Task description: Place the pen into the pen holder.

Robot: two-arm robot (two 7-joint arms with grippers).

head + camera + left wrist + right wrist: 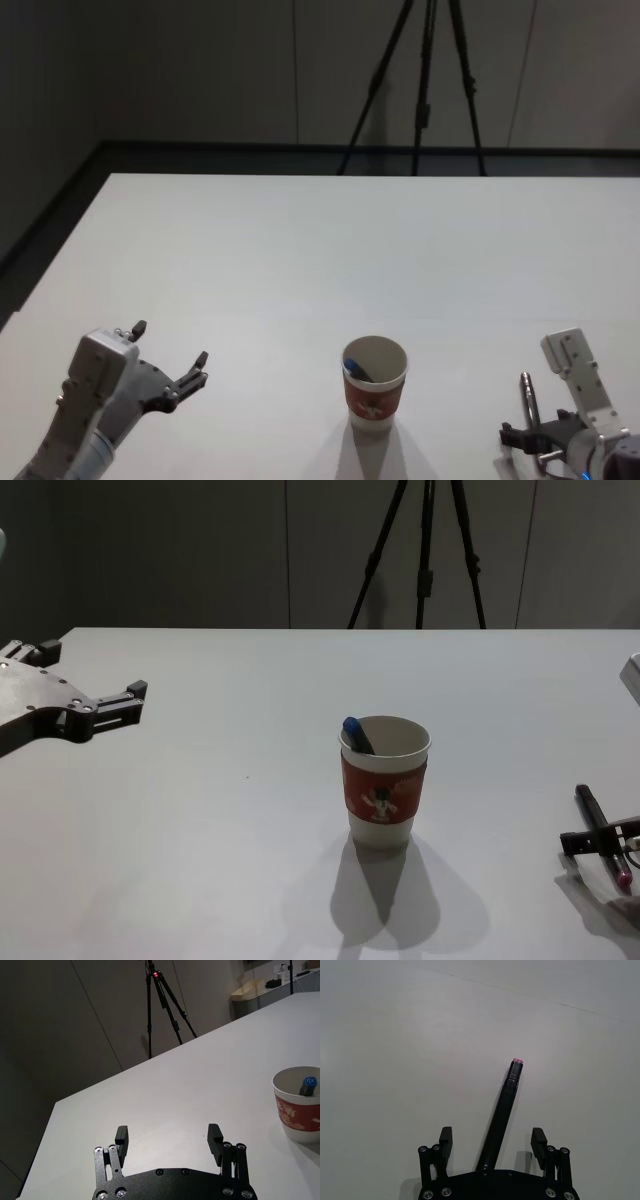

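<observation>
Two pens, one pen holder, two grippers, one tripod, one table.

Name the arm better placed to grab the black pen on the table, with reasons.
Right. The right gripper has its jaws open on either side of the black pen, which lies on the table. The left gripper is open too, but across the pen holder from it.

White, red-sleeved pen holder upright at centre, blue-capped pen aslant inside; dark pink-tipped pen seemingly flat, well to its right.
</observation>
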